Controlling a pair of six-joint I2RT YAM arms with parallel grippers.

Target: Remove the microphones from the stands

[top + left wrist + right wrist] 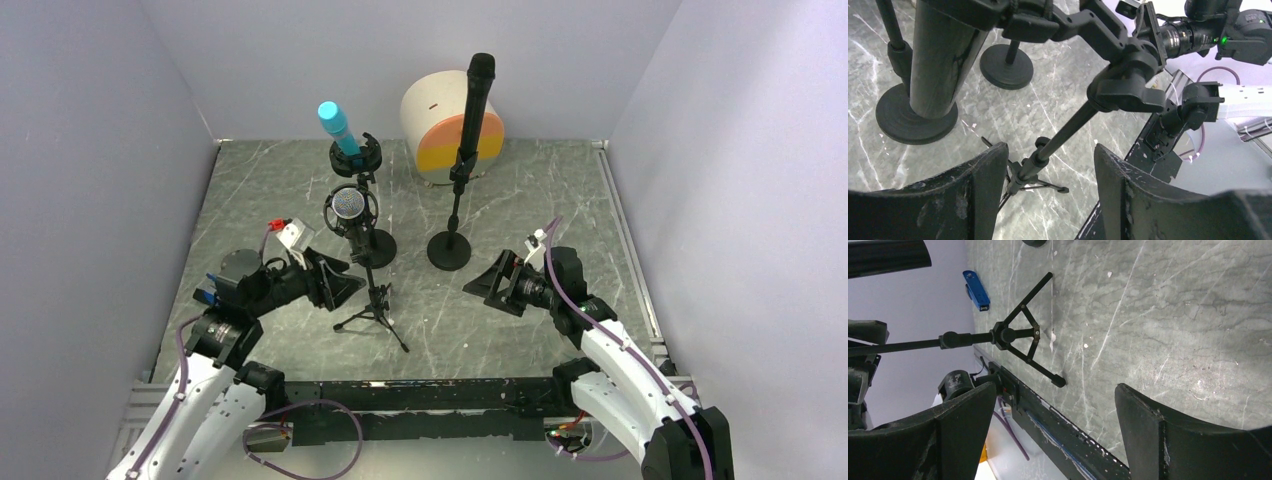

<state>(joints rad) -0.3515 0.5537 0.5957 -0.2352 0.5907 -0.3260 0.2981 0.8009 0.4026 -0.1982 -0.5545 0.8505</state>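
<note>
My left gripper [1048, 155] is open, empty, just short of the pole [1068, 129]; I'd clamp it below the mic [347, 205] as a brace. My right gripper [1055, 392] is wide open, empty, right of the pole

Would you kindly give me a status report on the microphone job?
Left tool open, just short of tripod pole. Right tool open, empty. Mic in its mount. Second stand close behind.

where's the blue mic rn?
Top view, back left of centre: the blue microphone sits tilted in its cradle, just behind the tripod-mounted microphone and left of the black microphone.
</note>
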